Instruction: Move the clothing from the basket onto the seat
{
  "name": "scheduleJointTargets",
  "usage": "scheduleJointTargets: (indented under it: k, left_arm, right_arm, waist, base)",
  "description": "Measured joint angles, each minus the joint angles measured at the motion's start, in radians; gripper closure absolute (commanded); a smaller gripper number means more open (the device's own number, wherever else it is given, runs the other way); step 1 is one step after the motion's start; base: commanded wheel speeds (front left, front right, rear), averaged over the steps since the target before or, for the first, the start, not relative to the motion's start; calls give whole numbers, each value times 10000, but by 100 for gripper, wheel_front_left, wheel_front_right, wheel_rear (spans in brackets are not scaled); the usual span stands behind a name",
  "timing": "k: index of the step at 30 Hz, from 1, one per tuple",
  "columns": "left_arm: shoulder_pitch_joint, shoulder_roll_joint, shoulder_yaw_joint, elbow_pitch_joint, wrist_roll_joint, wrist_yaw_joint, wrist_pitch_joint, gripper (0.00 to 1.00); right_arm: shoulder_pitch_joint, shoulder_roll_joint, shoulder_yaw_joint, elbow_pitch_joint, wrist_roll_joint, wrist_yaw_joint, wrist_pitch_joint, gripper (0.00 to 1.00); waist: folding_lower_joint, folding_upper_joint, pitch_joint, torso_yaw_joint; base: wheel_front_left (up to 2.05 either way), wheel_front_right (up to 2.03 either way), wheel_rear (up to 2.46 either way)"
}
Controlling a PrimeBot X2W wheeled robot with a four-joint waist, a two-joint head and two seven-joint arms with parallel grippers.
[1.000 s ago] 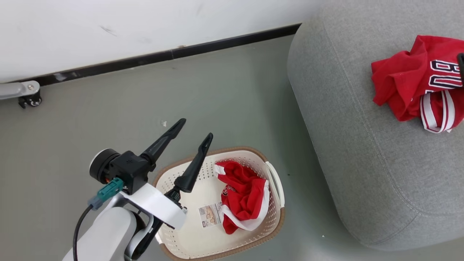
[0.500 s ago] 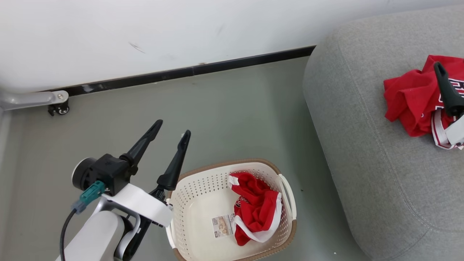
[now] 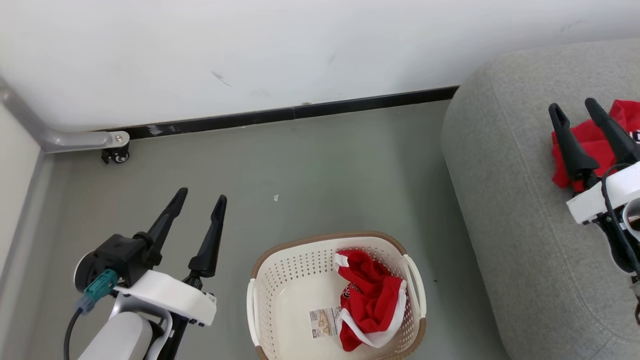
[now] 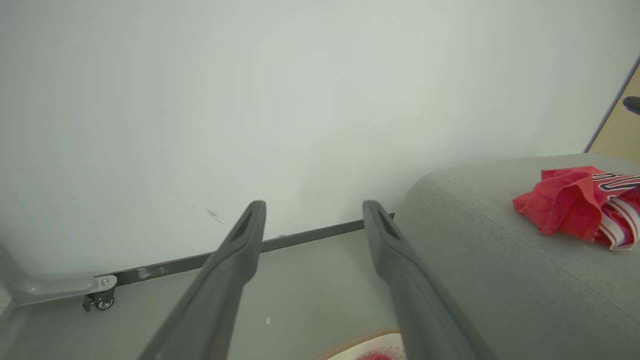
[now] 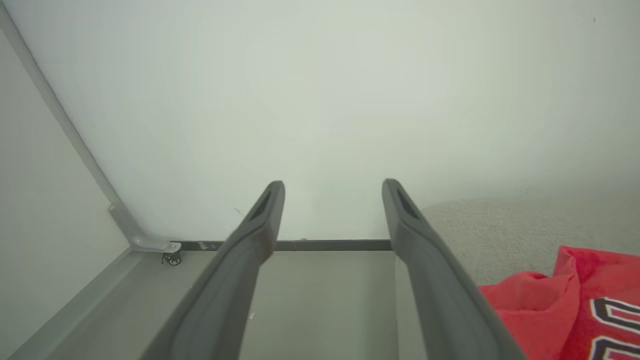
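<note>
Two pieces of clothing are counted: one in the near basket, one on the seat at the right. One basket, one seat and one label are seen. Two grippers are counted, the left gripper and the right gripper. One caster is seen far left.

The left gripper hovers just left of the basket, its two dark fingers spread wide and empty, rising from a pale forearm. The right gripper hangs well right of the basket and farther off, jaws likewise parted, holding nothing
</note>
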Motion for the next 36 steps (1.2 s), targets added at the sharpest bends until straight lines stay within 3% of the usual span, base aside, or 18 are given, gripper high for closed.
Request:
scheduleJointTargets:
  k: [24, 28, 36]
  left_arm:
    - [1224, -174, 844, 232, -61, 397, -201, 0]
    - [1517, -318, 1108, 228, -104, 602, -213, 0]
    - [1815, -347, 1277, -10, 31, 600, -215, 0]
  right_arm:
    - [3271, 2197, -2082, -2637, -1306, 0, -15, 0]
    - [3847, 2573, -2075, -2842, -1396, 0, -15, 0]
    - [4510, 2842, -2044, -3310, -1935, 0, -15, 0]
  waist:
    - [-1, 0, -712, 933]
    - [-1, 0, -832, 1003]
    - [-1, 0, -988, 1062]
  base:
    - [0, 0, 0]
    - [0, 0, 0]
    - [0, 0, 0]
